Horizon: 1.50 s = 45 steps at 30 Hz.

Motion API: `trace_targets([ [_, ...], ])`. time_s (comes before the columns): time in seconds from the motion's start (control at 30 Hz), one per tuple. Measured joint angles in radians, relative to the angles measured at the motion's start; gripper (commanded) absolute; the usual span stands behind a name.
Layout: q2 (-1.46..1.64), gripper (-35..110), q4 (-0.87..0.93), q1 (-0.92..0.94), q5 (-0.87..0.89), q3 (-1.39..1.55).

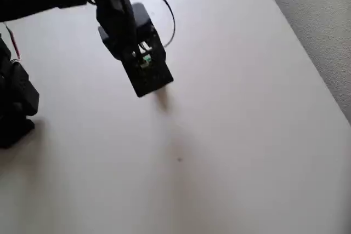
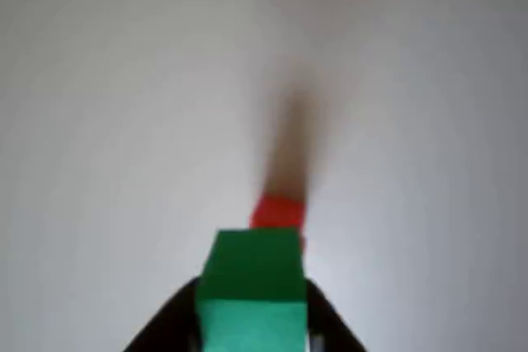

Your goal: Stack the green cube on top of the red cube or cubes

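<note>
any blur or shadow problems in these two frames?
Wrist view: soft focus overall; green cube fairly clear between the fingers, red cube behind it fuzzy, with a smeared dark shadow above. Overhead view: mildly soft, even light, gripper a dark mass over a faint shadow on the table.

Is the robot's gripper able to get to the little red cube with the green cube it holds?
Probably yes. The gripper holds the small green cube, and the small red cube sits just beyond it on the bare pale table, nothing between.
</note>
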Motion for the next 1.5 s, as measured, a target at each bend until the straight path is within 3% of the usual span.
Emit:
trace_targets([
  [1.23,-0.074,4,0.006,-0.137,0.121,-0.003],
  [1.5,-0.086,16,0.006,-0.135,0.121,-0.003],
])
